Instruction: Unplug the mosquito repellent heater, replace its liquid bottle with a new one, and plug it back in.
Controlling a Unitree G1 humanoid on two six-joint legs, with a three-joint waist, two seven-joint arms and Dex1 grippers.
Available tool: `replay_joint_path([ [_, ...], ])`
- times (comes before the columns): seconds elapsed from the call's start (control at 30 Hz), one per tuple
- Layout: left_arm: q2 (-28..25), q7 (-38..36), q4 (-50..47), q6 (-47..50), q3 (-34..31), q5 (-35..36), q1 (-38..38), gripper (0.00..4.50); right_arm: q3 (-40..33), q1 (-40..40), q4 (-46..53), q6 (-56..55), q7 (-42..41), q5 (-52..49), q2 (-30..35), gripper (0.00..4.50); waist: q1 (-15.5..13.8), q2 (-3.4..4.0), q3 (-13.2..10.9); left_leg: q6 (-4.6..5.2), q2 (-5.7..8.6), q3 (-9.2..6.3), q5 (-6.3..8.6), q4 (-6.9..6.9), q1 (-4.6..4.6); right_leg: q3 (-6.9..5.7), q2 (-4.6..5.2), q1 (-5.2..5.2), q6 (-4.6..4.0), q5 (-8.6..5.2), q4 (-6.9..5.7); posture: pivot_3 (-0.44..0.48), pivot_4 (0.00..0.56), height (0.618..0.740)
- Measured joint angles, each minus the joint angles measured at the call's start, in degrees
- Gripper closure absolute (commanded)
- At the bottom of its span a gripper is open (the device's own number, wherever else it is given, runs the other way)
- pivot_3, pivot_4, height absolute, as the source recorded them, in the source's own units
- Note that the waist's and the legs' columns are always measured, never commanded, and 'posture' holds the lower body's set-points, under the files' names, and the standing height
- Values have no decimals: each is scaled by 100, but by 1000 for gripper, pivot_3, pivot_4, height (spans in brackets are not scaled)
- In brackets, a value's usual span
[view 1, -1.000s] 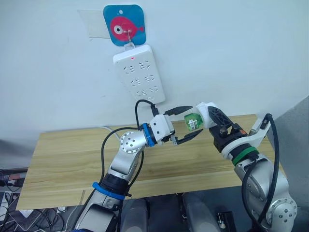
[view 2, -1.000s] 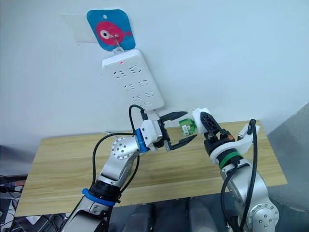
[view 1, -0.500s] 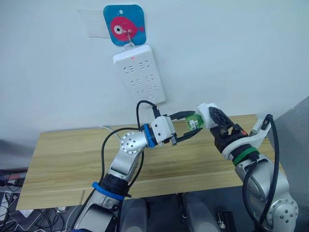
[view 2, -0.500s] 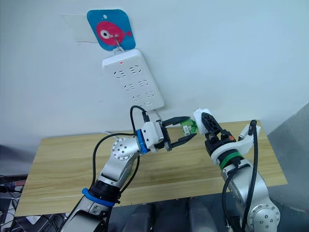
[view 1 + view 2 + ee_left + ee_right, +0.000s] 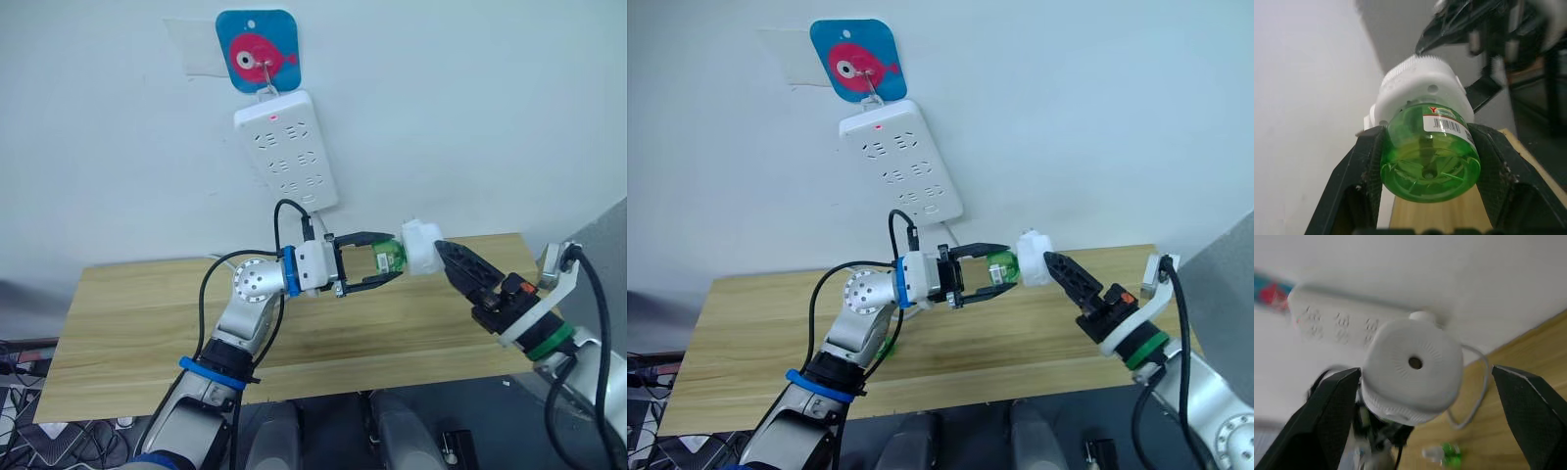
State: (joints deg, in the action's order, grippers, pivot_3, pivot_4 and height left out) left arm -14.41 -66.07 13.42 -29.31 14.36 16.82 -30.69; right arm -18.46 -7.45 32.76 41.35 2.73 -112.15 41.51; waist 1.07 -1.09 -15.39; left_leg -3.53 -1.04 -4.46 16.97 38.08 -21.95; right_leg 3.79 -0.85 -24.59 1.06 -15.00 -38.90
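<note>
The white mosquito repellent heater (image 5: 423,247) is held in the air above the table, with a green liquid bottle (image 5: 1430,147) still fixed in its underside. My left gripper (image 5: 394,257) is shut on that bottle, one black finger on each side of it. My right gripper (image 5: 1058,264) is open on the heater's far side. Its fingers (image 5: 1332,401) are spread wide, and the heater's domed face (image 5: 1413,369) shows between them. A second green bottle (image 5: 1442,454) lies on the table.
A white power strip (image 5: 286,149) hangs on the wall from a blue fish-printed hook plate (image 5: 257,49), its red light on and its sockets empty. The wooden table (image 5: 127,323) stands below it. A white cable (image 5: 1476,391) runs down from the strip.
My left gripper has closed on the green bottle. My right gripper has let go of the heater, opened, and drawn back to the right.
</note>
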Motion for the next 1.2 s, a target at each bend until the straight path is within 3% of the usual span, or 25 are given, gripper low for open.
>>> replay_joint_path([
  [0.13,2,-722,132,-472,-56,495,-41,2250,-213,299,-1299,1645,-1594,16,946,53,-43,-10,-8,4,6,-6,-2,1,8,-1,1,30,3,-2,6,102,280,740],
  [0.27,19,-1140,183,-893,-106,704,-118,2250,82,1071,-2155,2678,-2532,24,1285,53,-60,-20,-16,5,12,-5,-2,5,12,1,4,32,2,0,4,128,288,740],
  [0.4,47,-1216,286,-1042,-118,699,-129,2250,420,1596,-2522,3200,-3070,21,1559,53,-132,-34,-29,5,13,-24,-2,7,11,-14,7,31,2,0,9,128,288,740],
  [0.57,-6,-1215,333,-1138,-130,696,-129,2250,702,1713,-2686,3663,-3957,33,2366,53,-241,-46,-39,12,24,-28,2,7,8,-27,25,29,6,0,17,138,282,740],
  [1.2,11,-1080,255,-1320,132,198,-20,2250,1282,2746,-3216,3658,-3114,56,1786,53,-264,-68,-52,11,29,-40,2,14,2,-40,33,30,10,3,16,145,271,740],
])
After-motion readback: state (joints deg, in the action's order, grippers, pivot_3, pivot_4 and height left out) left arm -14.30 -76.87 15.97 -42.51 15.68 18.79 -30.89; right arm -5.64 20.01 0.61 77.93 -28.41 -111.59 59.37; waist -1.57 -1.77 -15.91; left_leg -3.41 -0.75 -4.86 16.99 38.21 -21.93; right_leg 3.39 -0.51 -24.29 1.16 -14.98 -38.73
